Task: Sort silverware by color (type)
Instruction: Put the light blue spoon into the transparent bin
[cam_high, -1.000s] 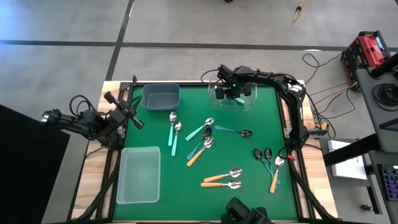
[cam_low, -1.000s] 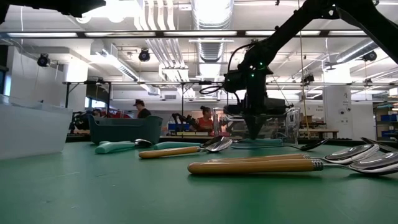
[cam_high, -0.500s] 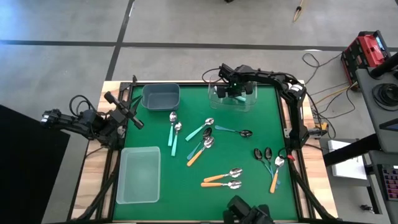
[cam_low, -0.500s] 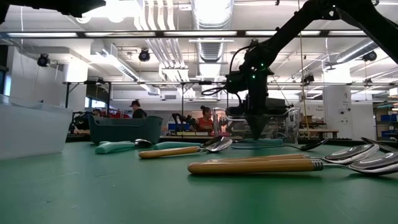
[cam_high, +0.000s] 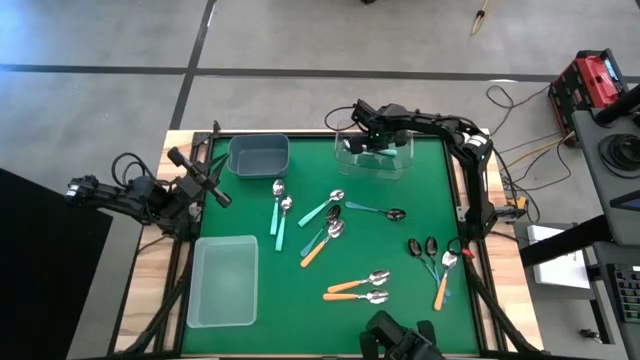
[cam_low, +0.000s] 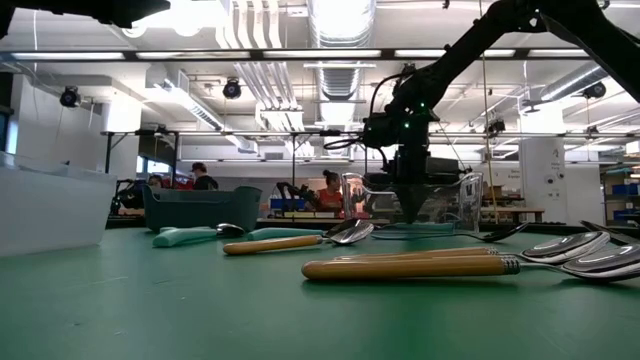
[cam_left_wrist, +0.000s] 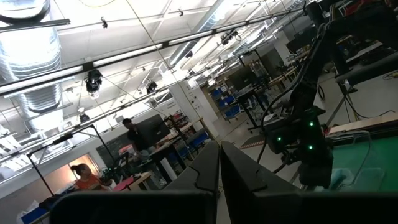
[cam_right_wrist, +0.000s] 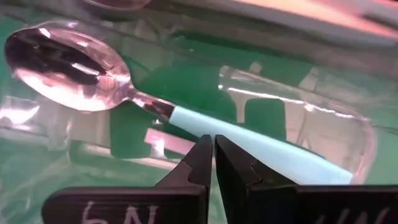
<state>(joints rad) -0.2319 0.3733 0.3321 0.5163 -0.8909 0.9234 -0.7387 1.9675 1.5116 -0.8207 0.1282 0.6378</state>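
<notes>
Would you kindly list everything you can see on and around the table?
Mat: one, green, covering the table.
Bin: one, blue-grey, far left corner.
Tray: one, clear, near left.
Container: one, clear, far right.
Teal-handled spoons: three on the mat, left of centre; a pale-handled spoon lies in the container.
Orange-handled spoons: four, centre to near right.
Dark spoons: about four, centre and right.
People: at least two, in the room behind.
Left gripper: shut, at the table's left edge.
Right gripper: shut, over the container.
</notes>
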